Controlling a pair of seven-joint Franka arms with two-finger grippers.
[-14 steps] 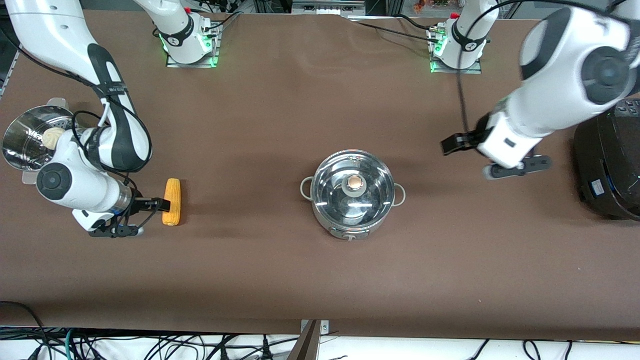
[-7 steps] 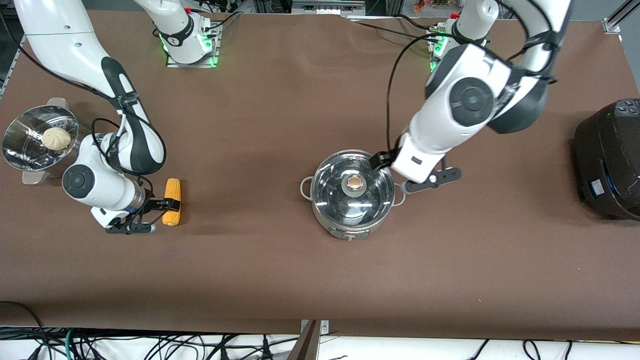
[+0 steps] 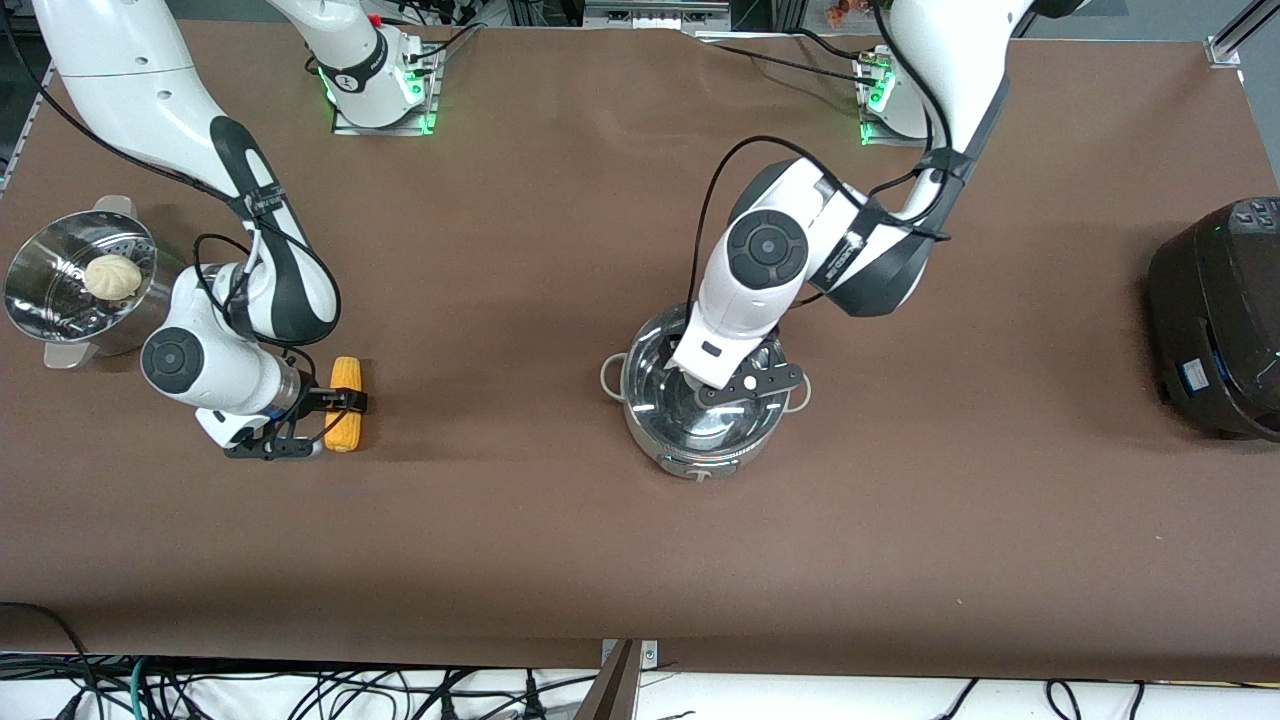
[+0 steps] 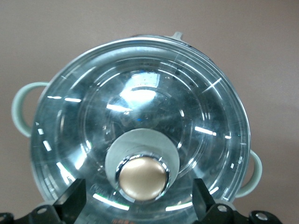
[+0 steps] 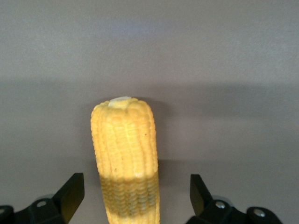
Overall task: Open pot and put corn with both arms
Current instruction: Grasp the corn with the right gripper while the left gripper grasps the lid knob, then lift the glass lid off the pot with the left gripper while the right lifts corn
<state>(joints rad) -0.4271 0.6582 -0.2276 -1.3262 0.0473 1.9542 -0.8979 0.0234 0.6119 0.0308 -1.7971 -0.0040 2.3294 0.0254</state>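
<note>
The steel pot (image 3: 700, 460) stands mid-table with its glass lid (image 3: 650, 390) on. My left gripper (image 3: 702, 388) hangs low over the lid, and its wrist hides the knob in the front view. In the left wrist view the gripper (image 4: 138, 205) is open, with one finger (image 4: 70, 205) on each side of the tan knob (image 4: 142, 176), not touching it. The corn (image 3: 346, 375) lies on the table toward the right arm's end. My right gripper (image 3: 345, 402) is open astride its middle; in the right wrist view (image 5: 135, 198) the cob (image 5: 126, 149) lies between the spread fingers (image 5: 70, 196).
A steel steamer pot (image 3: 40, 300) with a white bun (image 3: 112, 277) stands at the right arm's end of the table. A large black cooker (image 3: 1215, 320) stands at the left arm's end. Brown table surface lies between the corn and the pot.
My left arm has swung from near the black cooker to over the pot, and its open gripper now brackets the lid knob. My right gripper has edged farther onto the corn.
</note>
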